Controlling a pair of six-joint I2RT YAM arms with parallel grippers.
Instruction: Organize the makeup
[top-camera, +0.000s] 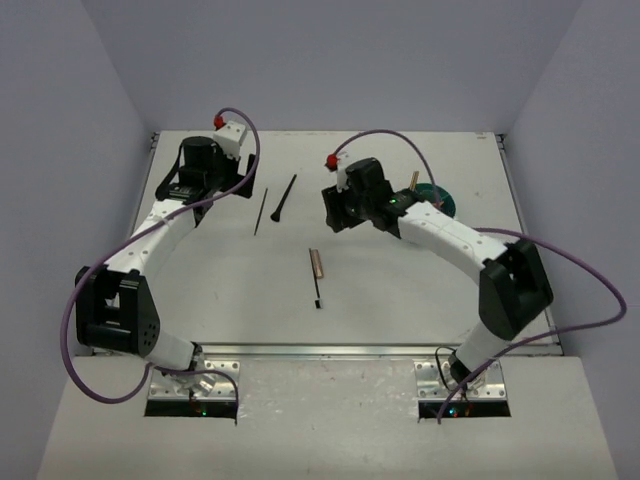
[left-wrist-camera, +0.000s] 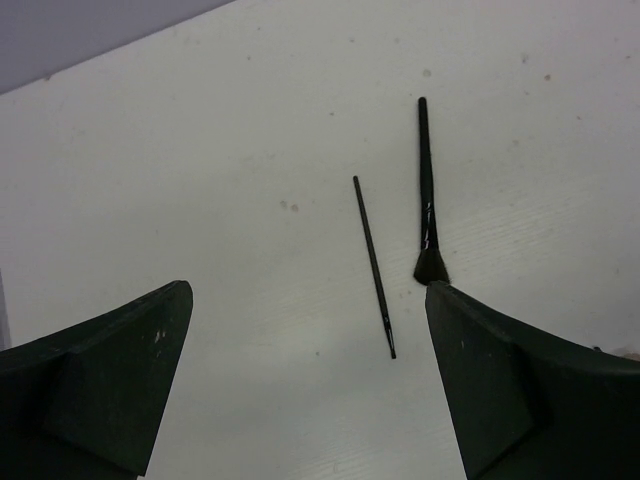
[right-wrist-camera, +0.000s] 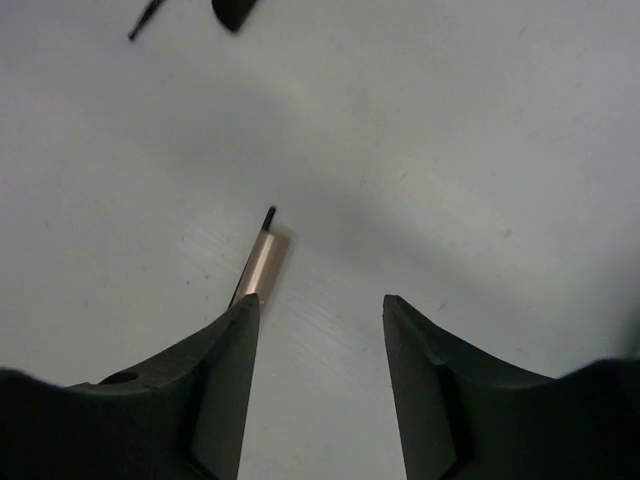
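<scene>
A thin black stick (top-camera: 261, 211) and a black brush (top-camera: 284, 197) lie side by side at the table's middle back. Both show in the left wrist view, the stick (left-wrist-camera: 373, 265) and the brush (left-wrist-camera: 427, 190). A beige tube (top-camera: 315, 263) with a thin black piece alongside it lies mid-table. My left gripper (top-camera: 195, 183) is open and empty, left of the stick, with the stick's lower end showing between its fingers (left-wrist-camera: 308, 300). My right gripper (top-camera: 338, 208) is open and empty above the table (right-wrist-camera: 320, 305), and the beige tube (right-wrist-camera: 262, 262) lies just beyond its left fingertip.
A dark teal-green round thing (top-camera: 438, 198) sits at the back right, mostly hidden behind my right arm, with a wooden stick (top-camera: 412, 182) at its left edge. Purple cables loop off both arms. The table's back edge meets the wall.
</scene>
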